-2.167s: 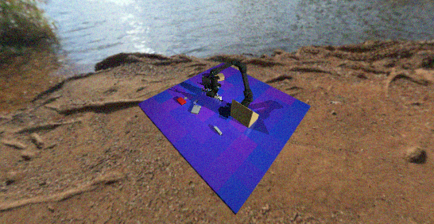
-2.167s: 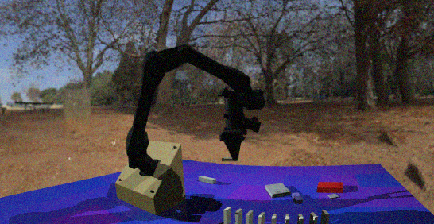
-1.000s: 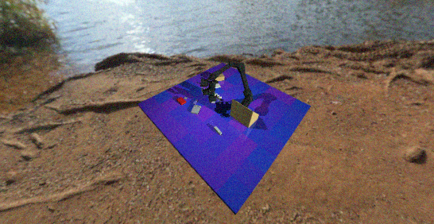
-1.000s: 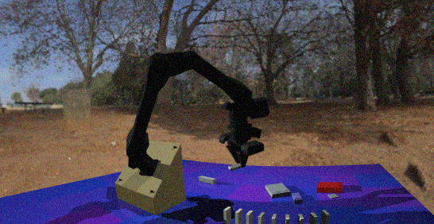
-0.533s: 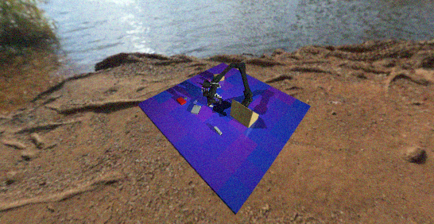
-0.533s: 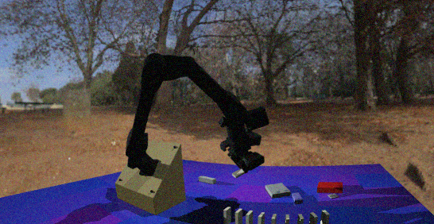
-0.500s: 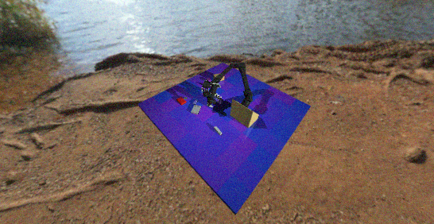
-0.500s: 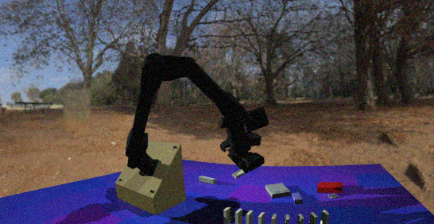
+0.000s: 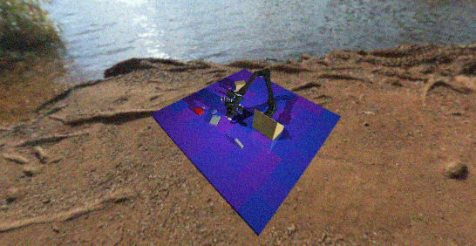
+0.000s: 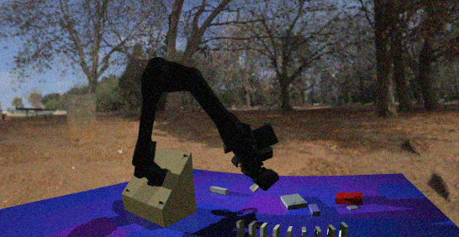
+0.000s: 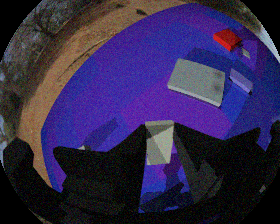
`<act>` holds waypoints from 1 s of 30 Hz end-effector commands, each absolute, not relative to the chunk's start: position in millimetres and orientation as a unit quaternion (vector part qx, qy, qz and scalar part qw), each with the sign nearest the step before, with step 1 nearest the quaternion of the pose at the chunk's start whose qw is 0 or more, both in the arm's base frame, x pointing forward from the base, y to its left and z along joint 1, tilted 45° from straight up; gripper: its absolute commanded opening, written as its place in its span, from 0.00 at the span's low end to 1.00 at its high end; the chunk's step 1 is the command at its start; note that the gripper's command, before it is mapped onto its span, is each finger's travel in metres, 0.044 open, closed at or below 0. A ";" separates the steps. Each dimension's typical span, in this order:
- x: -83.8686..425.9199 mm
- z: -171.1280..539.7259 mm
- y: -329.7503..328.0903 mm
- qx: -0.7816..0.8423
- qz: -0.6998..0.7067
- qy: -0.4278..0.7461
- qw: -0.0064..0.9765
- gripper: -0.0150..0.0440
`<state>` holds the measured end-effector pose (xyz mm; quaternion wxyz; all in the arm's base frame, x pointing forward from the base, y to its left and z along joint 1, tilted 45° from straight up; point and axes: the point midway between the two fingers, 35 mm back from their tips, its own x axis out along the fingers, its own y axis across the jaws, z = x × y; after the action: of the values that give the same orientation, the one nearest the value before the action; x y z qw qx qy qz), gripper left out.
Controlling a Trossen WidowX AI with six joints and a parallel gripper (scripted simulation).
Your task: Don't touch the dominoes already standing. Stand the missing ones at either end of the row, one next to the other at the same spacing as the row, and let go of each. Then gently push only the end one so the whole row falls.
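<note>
Black pincer (image 9: 229, 116) (image 10: 261, 185) (image 11: 159, 127) angled downward, pale domino (image 9: 228, 118) (image 10: 254, 187) (image 11: 160, 145) gripped.

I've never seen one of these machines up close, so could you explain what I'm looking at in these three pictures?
The black machine is a single jointed arm. At its end is a pincer with two fingers that squeeze together.

The first picture looks down from some way off, the second looks from the side, and the third comes from a camera near the pincer, whose dark fingers fill its lower part.

On the blue and purple surface lie a red block, a flat grey block and some smaller pieces. In the side view, a row of dominoes stands upright.

The pincer is holding a pale domino.
</note>
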<state>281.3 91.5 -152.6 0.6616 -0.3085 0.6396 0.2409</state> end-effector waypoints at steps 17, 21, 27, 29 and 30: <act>280.8 -137.3 84.9 -0.283 0.318 0.493 0.759 0.44; 279.6 -130.1 83.1 -0.283 0.327 0.460 0.776 0.44; 276.3 -117.4 80.4 -0.288 0.339 0.407 0.797 0.44; 274.8 -112.7 79.4 -0.292 0.343 0.389 0.803 0.44; 274.0 -110.2 79.0 -0.294 0.345 0.380 0.806 0.44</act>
<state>277.0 79.8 -120.9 0.7945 -0.2870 0.4169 0.3356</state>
